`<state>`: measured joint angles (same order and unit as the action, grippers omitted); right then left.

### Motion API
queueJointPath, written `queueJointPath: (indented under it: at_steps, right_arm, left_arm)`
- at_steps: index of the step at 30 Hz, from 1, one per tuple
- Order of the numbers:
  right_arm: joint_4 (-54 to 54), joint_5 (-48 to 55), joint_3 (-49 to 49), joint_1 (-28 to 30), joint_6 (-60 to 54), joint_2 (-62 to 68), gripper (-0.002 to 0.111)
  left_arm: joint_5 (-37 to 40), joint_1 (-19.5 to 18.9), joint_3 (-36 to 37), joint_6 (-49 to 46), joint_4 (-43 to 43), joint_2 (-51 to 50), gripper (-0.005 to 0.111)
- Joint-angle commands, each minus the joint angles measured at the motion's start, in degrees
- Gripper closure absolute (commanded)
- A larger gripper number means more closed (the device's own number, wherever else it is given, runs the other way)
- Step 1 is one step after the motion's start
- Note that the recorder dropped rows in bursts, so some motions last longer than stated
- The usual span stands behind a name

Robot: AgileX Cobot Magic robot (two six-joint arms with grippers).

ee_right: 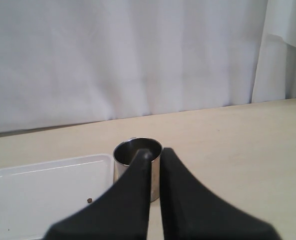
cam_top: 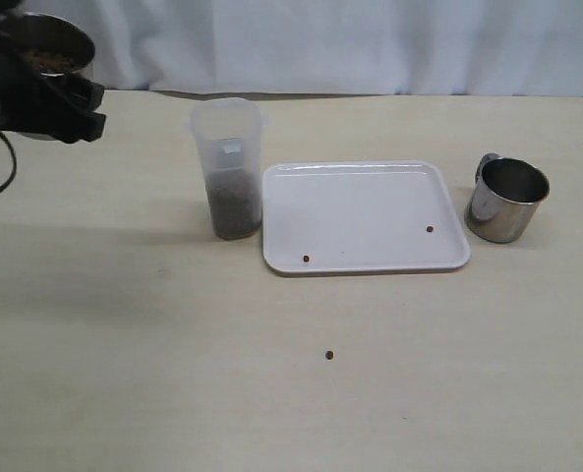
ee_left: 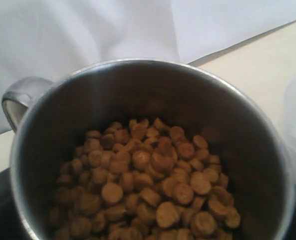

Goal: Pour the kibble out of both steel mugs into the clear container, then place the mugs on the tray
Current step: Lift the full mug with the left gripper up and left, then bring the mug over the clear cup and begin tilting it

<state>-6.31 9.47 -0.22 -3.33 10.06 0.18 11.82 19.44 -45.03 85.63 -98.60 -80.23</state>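
While the left claw (cam_top: 50,98), spread wide, holds the full mug (cam_top: 57,44) up well left of the container (cam_top: 228,157), the right claw (ee_right: 154,157) sits shut and empty. Tipping early could scatter kibble (ee_left: 148,185) onto the worktop (cam_top: 271,393), though the mug's tilt is hard to judge.

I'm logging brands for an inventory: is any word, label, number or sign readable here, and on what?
None can be read. The clear container has a small pale patch on its wall, too blurred to tell whether it is a label. The filled steel mug, the empty steel mug, the tray and the table show no print.
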Motion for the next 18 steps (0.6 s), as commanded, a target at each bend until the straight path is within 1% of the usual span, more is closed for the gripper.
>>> queueJointPath:
  at_steps: [1, 5, 8, 10, 13, 18]
  right_arm:
    - [-0.3, -0.1, 0.2, -0.2, -0.6, -0.2, 0.103]
    - [-0.3, -0.1, 0.2, -0.2, -0.6, -0.2, 0.103]
    - [-0.3, -0.1, 0.2, -0.2, -0.6, -0.2, 0.103]
    - [-0.3, -0.1, 0.2, -0.2, -0.6, -0.2, 0.103]
    - [-0.3, -0.1, 0.2, -0.2, -0.6, -0.2, 0.103]
    - [-0.3, -0.1, 0.2, -0.2, -0.6, -0.2, 0.103]
  left_arm:
    - [9.4, 4.3, -4.1, -0.7, -1.3, -7.0, 0.107]
    - [10.5, 7.9, -6.8, -6.0, -1.3, -10.2, 0.107]
    - [10.6, 9.3, -8.5, -9.1, -1.3, -11.3, 0.107]
    - [10.5, 9.7, -8.9, -10.4, -1.3, -11.3, 0.107]
    - [10.2, 10.0, -9.0, -15.2, -1.3, -11.3, 0.107]
    - [10.2, 10.0, -9.0, -15.7, -1.3, -11.3, 0.107]
